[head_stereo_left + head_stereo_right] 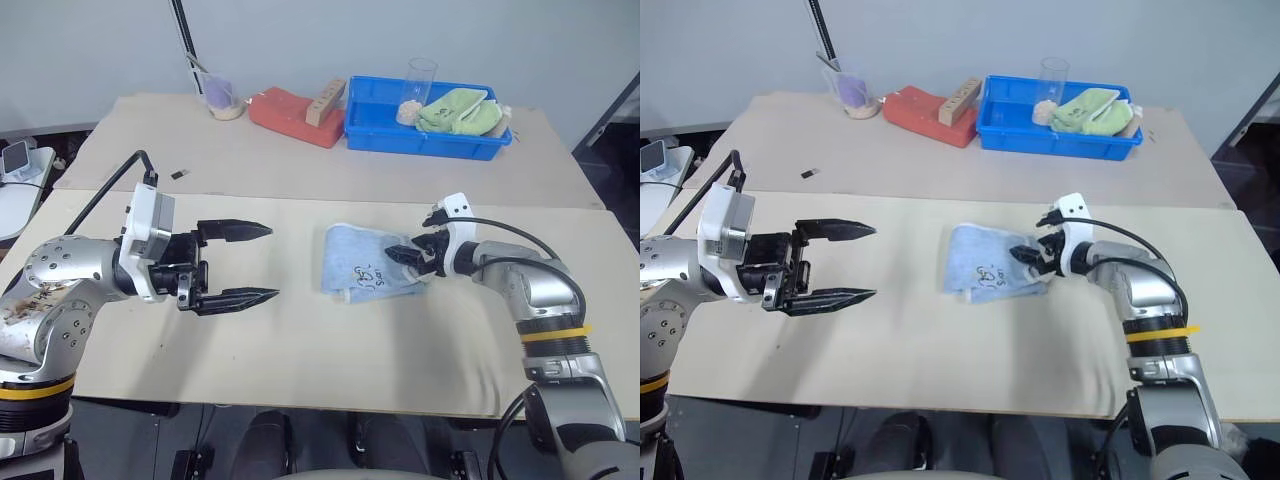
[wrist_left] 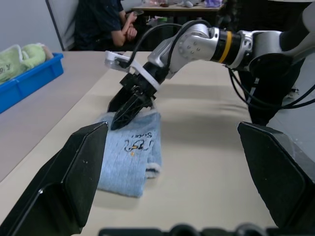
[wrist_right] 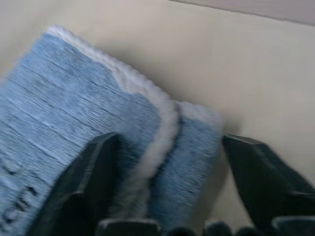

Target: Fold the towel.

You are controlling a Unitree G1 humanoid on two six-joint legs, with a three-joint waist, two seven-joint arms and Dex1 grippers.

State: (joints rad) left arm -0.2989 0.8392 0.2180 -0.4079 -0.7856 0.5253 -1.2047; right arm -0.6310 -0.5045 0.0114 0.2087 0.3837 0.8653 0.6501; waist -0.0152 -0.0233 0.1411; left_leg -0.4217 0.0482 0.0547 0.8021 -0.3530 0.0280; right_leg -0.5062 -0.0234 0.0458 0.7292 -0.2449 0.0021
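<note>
A folded light blue towel (image 1: pixel 367 262) lies at centre frame on the bench (image 1: pixel 300 350). The right end effector (image 1: pixel 408 257), fingers parted, straddles the towel's right-hand whitish edge. At left of frame, the left end effector (image 1: pixel 262 263) hangs spread wide above bare bench.

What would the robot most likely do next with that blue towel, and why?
Probably close the right claw on the towel edge. Its fingers sit open on either side of the whitish hem at the towel's right side, while the left claw hangs open, well clear.
</note>
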